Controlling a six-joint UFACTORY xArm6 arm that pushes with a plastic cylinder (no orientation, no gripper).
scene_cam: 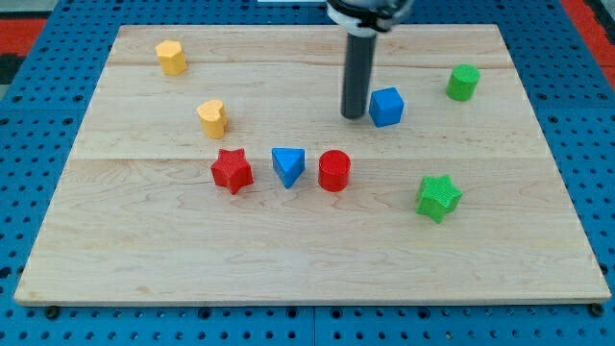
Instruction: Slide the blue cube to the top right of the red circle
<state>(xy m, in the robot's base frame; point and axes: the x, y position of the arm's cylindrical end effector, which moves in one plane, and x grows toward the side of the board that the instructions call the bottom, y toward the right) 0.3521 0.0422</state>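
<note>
The blue cube (386, 107) sits on the wooden board, up and to the right of the red circle (334, 170). My tip (354, 116) rests on the board just left of the blue cube, very close to its left face, and above the red circle. The dark rod comes down from the view's top.
A blue triangle (287, 165) and a red star (232, 171) lie left of the red circle. A yellow heart (212, 118) and a yellow block (172, 58) are at the upper left. A green block (462, 83) and a green star (439, 197) are on the right.
</note>
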